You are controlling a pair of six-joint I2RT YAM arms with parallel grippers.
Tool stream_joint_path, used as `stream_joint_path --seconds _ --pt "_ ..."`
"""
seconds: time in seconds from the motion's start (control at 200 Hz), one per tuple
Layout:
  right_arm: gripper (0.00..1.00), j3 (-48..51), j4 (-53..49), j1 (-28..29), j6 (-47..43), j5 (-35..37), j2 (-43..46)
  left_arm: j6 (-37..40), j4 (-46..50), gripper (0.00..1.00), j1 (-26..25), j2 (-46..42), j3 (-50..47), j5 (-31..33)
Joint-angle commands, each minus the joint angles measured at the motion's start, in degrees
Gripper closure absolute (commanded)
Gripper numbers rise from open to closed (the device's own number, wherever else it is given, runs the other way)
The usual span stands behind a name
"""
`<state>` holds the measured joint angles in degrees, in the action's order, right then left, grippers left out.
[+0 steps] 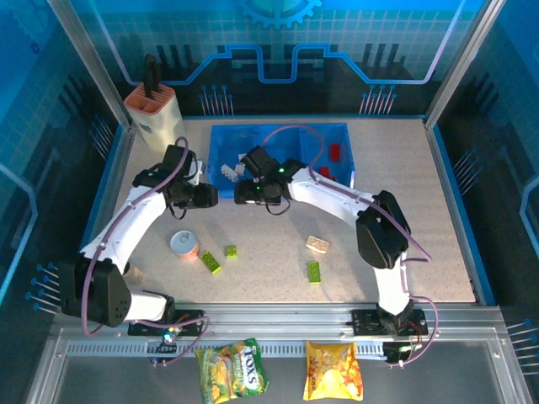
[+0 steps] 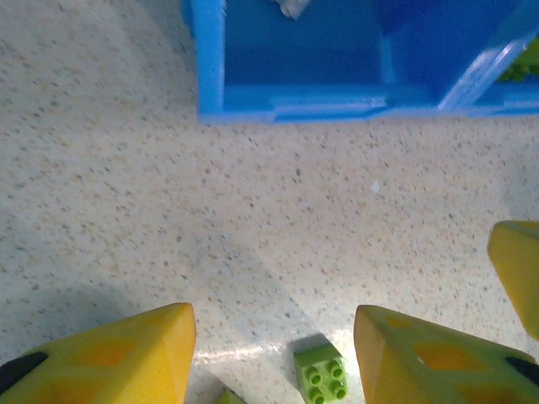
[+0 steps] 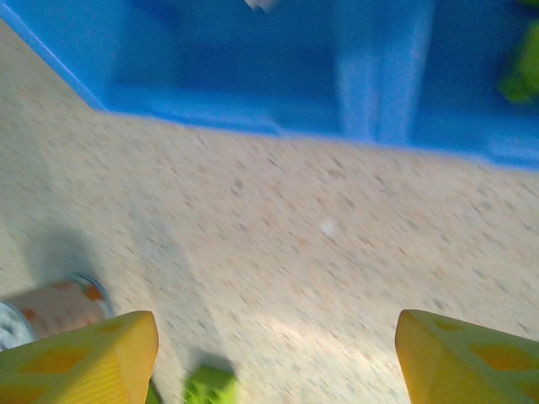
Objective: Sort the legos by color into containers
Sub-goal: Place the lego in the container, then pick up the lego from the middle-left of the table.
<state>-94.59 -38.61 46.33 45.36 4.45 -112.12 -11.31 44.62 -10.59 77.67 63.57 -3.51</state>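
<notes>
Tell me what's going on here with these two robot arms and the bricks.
Two arms are sorting bricks by color into a blue tray. Its left compartment holds white bricks and its right one red bricks. The left pincer and the right pincer both hover open and empty over the table, just short of the tray. Three green bricks and a cream brick lie loose on the table, not yet sorted.

My left hand (image 1: 200, 195) and right hand (image 1: 253, 190) hover side by side over the middle of the desk (image 1: 421, 210). Both arms are bent inward, fingers parted, gripping nothing.
</notes>
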Motion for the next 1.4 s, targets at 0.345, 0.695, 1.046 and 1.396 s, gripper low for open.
stream_joint_path --seconds 0.345,0.695,1.046,1.396 --pt "0.26 17.8 -5.8 -2.1 -4.1 5.3 13.8 -10.5 7.9 0.45 -11.5 1.4 -3.9 3.6" --pt "0.27 26.3 -6.2 -2.3 -4.0 8.1 21.2 -18.5 4.4 0.45 -20.3 3.7 -9.2 6.0" --pt "0.27 28.8 -7.0 -2.7 -4.0 9.9 26.3 -21.4 -0.4 0.46 -23.4 9.6 -13.4 7.2" --pt "0.27 29.7 -7.1 -2.9 -3.3 9.8 27.4 -21.9 -3.2 0.51 -24.9 14.6 -12.9 6.6"
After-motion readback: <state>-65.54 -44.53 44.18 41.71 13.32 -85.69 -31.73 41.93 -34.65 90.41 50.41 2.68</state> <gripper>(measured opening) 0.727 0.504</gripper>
